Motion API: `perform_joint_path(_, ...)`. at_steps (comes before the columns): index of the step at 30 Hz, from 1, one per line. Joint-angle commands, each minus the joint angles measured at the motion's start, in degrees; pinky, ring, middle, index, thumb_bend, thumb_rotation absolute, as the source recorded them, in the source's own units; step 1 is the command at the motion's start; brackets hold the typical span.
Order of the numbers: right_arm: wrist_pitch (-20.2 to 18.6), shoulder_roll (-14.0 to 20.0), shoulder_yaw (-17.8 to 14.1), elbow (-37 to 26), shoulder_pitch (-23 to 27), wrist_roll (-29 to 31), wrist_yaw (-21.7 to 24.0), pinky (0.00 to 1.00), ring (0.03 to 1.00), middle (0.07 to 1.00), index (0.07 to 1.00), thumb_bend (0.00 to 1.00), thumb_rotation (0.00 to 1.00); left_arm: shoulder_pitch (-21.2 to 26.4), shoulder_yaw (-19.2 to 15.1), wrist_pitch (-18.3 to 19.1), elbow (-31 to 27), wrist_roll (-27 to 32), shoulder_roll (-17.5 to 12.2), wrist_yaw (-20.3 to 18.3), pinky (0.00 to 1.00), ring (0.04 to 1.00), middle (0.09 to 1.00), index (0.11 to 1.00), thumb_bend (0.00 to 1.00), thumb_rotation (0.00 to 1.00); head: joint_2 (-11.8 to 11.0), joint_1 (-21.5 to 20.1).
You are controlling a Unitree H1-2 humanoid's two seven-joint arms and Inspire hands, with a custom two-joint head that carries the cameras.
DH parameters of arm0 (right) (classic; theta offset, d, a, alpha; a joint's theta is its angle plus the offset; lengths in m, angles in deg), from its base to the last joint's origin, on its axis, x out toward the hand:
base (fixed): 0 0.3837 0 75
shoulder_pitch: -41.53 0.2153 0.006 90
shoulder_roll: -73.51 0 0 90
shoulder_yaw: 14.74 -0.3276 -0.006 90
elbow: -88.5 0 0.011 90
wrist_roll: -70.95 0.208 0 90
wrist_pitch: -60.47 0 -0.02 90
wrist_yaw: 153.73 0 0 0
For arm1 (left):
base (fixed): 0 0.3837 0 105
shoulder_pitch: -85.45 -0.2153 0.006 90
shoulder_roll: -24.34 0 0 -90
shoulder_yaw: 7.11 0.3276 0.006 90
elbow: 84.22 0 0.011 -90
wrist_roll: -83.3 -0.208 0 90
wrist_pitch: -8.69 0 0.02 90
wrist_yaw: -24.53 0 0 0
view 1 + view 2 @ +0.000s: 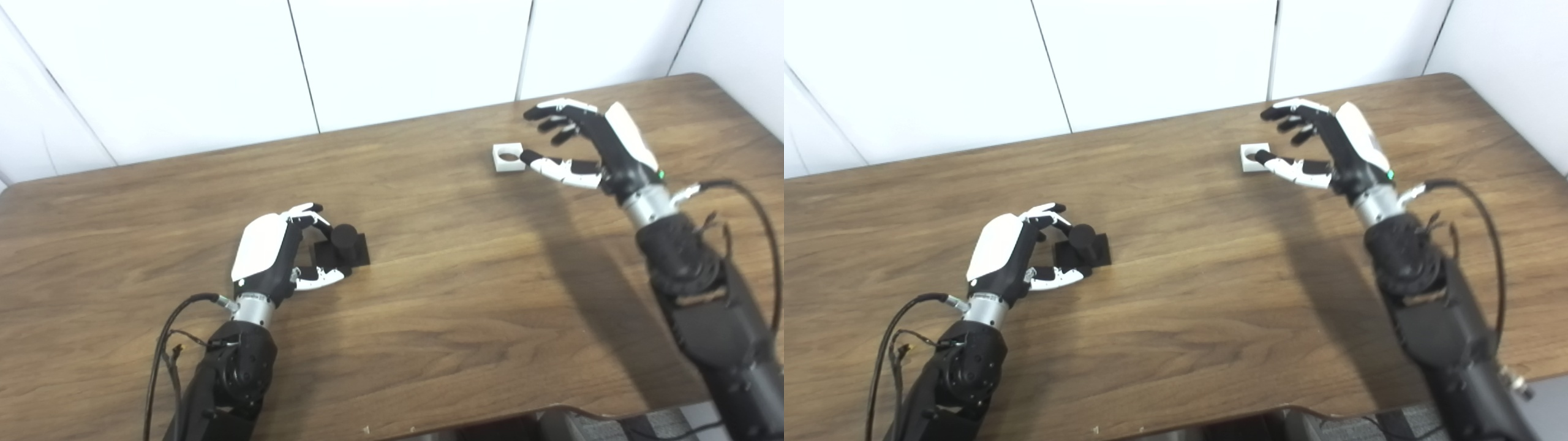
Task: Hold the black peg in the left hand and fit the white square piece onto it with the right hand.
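Left hand (269,254) sits closest to the camera, toward the front-left of the table (429,294), fingers and thumb curled around the black peg (343,244), which still rests on the wood. Looks like contact, though I can't tell if the grasp is firm. Over near the back-right corner, the right hand (588,147) hovers by the white square piece (507,157) with fingers spread, thumb tip in the air above it, holding nothing yet. So we're at the pick-up stage on both sides. Next up, I'd guess: pinch the square, lift both, then line its round hole up over the peg.
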Motion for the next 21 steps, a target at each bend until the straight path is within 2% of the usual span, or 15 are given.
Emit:
perform_joint_path(1, -0.9, 2.4, 0.7, 0.0, 4.8, -0.8, 2.1, 0.74, 0.826, 0.801, 0.72, 0.64, 0.26, -2.3, 1.1, 1.6, 3.6, 0.1, -0.6, -3.0, 0.64, 0.827, 0.836, 0.491, 0.52, 0.07, 0.0, 0.2)
perform_joint_path(5, -2.7, 4.7, 2.3, 2.5, 8.2, -1.5, 5.4, 0.82, 0.869, 0.83, 0.733, 0.66, 0.29, -2.4, 1.2, 1.8, 3.7, 0.1, -0.5, -3.1, 0.64, 0.828, 0.838, 0.491, 0.52, 0.07, -0.1, 0.6)
perform_joint_path(12, -0.1, 7.8, 5.9, 11.2, 14.7, -3.5, 8.3, 0.78, 0.868, 0.849, 0.732, 0.71, 0.29, -2.2, 1.3, 1.8, 3.9, 0.0, -0.5, -2.9, 0.64, 0.833, 0.842, 0.491, 0.52, 0.07, -0.4, 1.1)
perform_joint_path(16, 0.4, 9.2, 7.8, 15.4, 17.9, -2.6, 11.5, 0.77, 0.9, 0.863, 0.759, 0.74, 0.36, -2.1, 1.3, 1.6, 4.1, -0.1, -0.5, -2.6, 0.64, 0.832, 0.84, 0.491, 0.52, 0.08, -0.7, 1.8)
perform_joint_path(21, -0.4, 11.0, 11.3, 19.6, 21.9, -2.0, 18.6, 0.88, 0.957, 0.927, 0.827, 0.77, 0.49, -1.9, 1.4, 1.8, 4.4, -0.2, -0.4, -2.3, 0.64, 0.833, 0.838, 0.491, 0.52, 0.07, -1.0, 2.1)
